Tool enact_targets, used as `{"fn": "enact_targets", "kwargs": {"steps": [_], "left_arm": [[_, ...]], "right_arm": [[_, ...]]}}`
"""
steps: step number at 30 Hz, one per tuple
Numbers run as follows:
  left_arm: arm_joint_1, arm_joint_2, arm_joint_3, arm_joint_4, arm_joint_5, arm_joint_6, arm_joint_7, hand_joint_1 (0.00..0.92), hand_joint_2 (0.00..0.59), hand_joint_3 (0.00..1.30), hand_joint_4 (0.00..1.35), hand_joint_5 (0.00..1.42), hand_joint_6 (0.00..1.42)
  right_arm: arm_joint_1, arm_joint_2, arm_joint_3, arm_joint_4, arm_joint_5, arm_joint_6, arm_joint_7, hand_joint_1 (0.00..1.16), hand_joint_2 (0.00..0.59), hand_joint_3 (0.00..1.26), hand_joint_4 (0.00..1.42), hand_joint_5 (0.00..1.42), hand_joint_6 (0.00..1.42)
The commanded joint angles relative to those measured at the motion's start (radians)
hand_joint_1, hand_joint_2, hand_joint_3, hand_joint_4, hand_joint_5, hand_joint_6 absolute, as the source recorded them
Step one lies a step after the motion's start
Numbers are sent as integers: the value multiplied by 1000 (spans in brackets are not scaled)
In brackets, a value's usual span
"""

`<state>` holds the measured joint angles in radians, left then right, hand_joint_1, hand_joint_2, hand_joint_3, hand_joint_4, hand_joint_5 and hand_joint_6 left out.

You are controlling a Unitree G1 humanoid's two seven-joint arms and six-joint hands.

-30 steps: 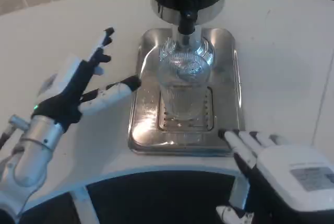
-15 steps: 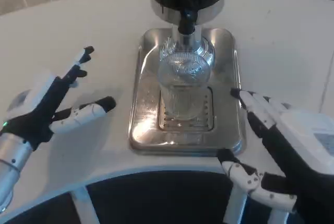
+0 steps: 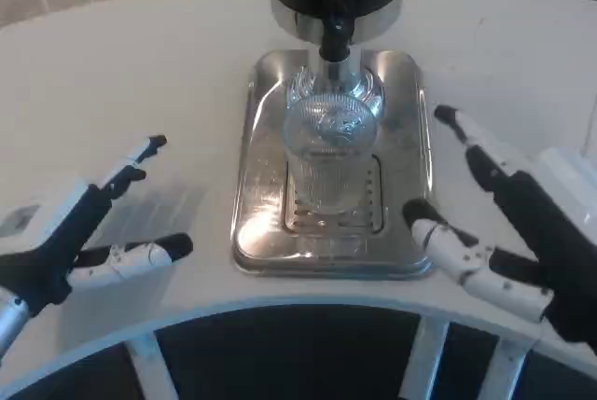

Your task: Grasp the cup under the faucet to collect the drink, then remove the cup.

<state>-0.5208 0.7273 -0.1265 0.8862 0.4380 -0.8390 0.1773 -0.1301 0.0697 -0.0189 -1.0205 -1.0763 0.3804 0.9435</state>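
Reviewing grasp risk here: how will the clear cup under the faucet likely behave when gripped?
The cup looks like rigid ribbed glass, so probably stiff, perhaps fragile. Ribs may aid grip. Tall and narrow on the metal tray, it could tip if nudged sideways.

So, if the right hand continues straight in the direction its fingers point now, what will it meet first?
Probably the faucet, above the glass cup standing on the steel drip tray. The right hand is open, fingers aimed up-left; its height above the tray is unclear.
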Motion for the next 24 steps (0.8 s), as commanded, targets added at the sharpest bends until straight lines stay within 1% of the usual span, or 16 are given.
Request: {"fn": "enact_targets", "kwargs": {"steps": [1,4,7,9,15,19,24], "left_arm": [[54,25,5,-42,19,-22,6,43,52,98,90,196,247],[84,28,6,-77,22,-22,0,43,52,98,89,191,242],[117,27,8,-120,17,-15,-11,43,53,101,89,187,240],[130,26,11,-141,14,-9,-17,43,53,104,89,185,239],[159,24,20,-183,6,8,-34,43,53,107,89,182,235],[177,20,27,-207,6,18,-46,43,54,108,89,181,230],[192,12,33,-228,6,29,-59,43,54,108,89,175,223]], "right_arm": [[-84,-12,-37,48,79,120,-3,237,456,0,0,0,3],[-129,-39,-48,77,131,171,-18,232,460,0,0,0,2],[-172,-62,-58,120,199,222,-44,230,466,0,0,0,2],[-197,-79,-61,147,241,247,-63,229,469,0,0,0,1],[-278,-145,-64,203,356,321,-117,226,474,0,0,0,1],[-329,-189,-57,228,435,376,-150,225,475,0,0,0,5],[-368,-238,-39,249,517,416,-191,224,475,0,0,0,11]]}}
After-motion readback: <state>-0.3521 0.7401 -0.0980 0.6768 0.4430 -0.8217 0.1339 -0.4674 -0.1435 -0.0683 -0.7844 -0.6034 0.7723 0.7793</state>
